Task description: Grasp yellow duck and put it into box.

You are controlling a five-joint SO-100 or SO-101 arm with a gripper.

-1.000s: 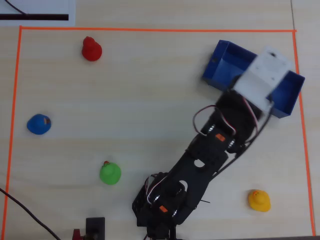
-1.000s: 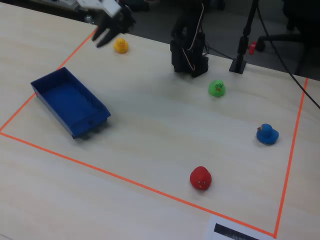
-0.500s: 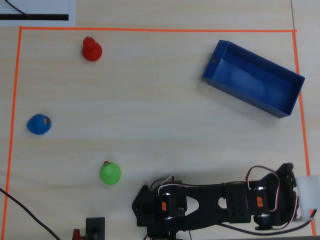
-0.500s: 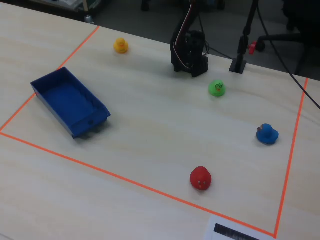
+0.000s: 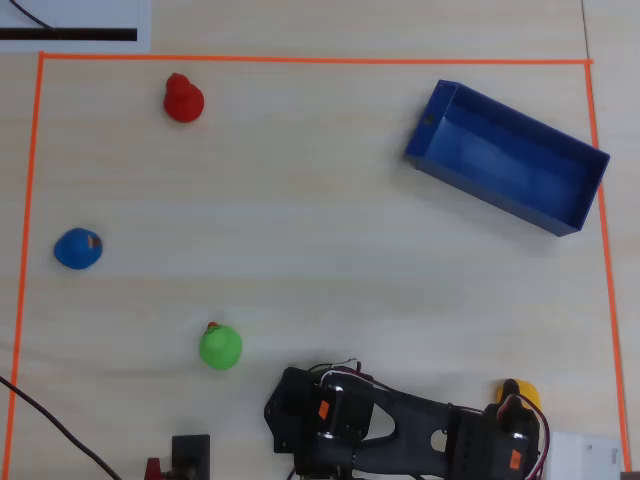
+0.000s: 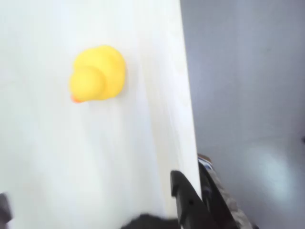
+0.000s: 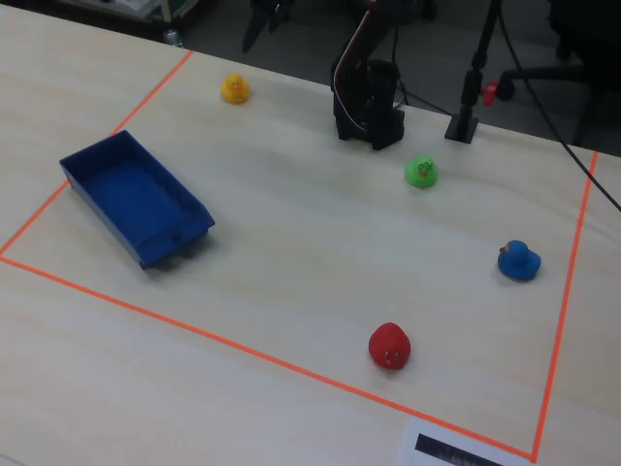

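- Small rounded yellow toy duck (image 6: 98,73) sits on pale wooden surface (image 7: 291,243), well apart from low-walled blue rectangular box (image 7: 136,199).
- Black claw (image 6: 190,200) hovers near the duck; it is partly open and empty.

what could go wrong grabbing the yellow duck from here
1. The yellow duck sits close to the table edge in the wrist view; a nudge from the fingers might push it off.
2. It is rounded, so a pinch that is off-centre may squirt it away.
3. The box lies well across the table, so a weak grip could drop the duck on the way.
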